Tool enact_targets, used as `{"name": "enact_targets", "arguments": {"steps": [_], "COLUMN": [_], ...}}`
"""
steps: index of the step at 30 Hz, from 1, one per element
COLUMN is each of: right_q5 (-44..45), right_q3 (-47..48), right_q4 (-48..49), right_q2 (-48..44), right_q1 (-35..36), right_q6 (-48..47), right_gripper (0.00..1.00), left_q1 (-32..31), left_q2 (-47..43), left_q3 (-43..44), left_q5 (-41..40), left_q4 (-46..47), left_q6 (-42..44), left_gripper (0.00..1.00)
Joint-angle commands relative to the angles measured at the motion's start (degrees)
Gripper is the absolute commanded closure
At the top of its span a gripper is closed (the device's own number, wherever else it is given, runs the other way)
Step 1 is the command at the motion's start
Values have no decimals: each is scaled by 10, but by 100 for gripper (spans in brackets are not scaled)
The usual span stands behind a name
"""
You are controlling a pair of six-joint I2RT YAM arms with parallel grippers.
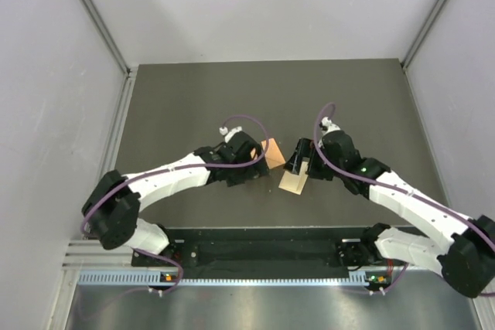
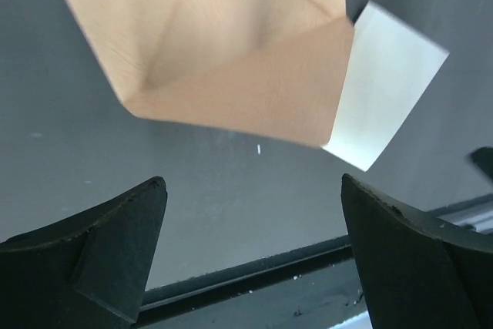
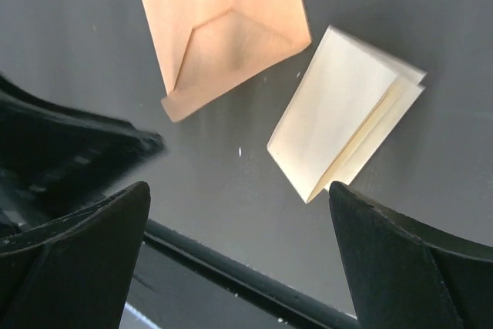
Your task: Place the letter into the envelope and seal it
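Both arms reach in from their bases at the near edge, elbows bowed outward and forearms angling toward the middle of the desk (image 1: pixel 193 98), so the two wrists almost face each other. The left tool (image 1: pixel 257 161) tilts down over the envelope (image 1: pixel 273 150). Its jaws stand wide apart and grip nothing, with only bare desk between them in the left wrist view. The right tool (image 1: pixel 298 162) is pitched down the same way from the other side, with jaws equally wide and empty, hanging above the letter (image 1: pixel 294 182)

Both paper items lie in the centre of the desk, closer to the near edge than to the far one. Plenty of dark surface is free beyond them toward the far wall (image 1: pixel 263 5), and on either flank out to the side walls. The narrow strip between the two tools is the tightest spot. The near edge shows as a dark rail low in both wrist views

The envelope lies flat with its triangular folds facing up; whether the flap is raised I cannot tell. Nothing shows inside it. The letter lies outside, folded, its layers fanning at one edge. It sits just beside the envelope, with a thin line of desk between them in the right wrist view
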Motion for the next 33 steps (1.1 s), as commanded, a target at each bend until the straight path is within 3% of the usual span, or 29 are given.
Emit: {"name": "enact_targets", "arguments": {"steps": [1, 6, 12, 18, 22, 25, 26, 28, 29, 33], "right_q5": [-10, 8, 109, 95, 76, 76, 75, 73, 73, 83], "right_q3": [24, 42, 97, 147, 139, 128, 131, 137, 146, 194], "right_q4": [41, 95, 74, 82, 98, 123, 126, 134, 135, 84], "right_q2": [53, 138, 198, 290, 334, 344, 349, 351, 350, 355], "right_q1": [48, 79, 107, 108, 109, 108, 108, 109, 108, 107], "right_q6": [51, 163, 254, 293, 307, 318, 319, 307, 299, 198], "right_gripper": [1, 1, 1, 2, 13, 31, 50, 70, 86, 95], "left_q1": [44, 155, 192, 225, 244, 257, 259, 266, 269, 282], "left_q2": [-55, -105, -154, -165, -167, -165, -166, -166, -167, -176], "left_q3": [38, 0, -30, -43, -42, -45, -45, -45, -45, -54], "left_q5": [-101, -104, -122, -108, -96, -83, -81, -78, -77, -73], "left_q4": [-85, -83, -84, -85, -80, -68, -68, -66, -65, -52], "left_q6": [34, 55, 79, 99, 117, 132, 135, 144, 146, 157], "left_gripper": [1, 1, 1, 1, 1, 1, 1, 1, 1, 1]}}
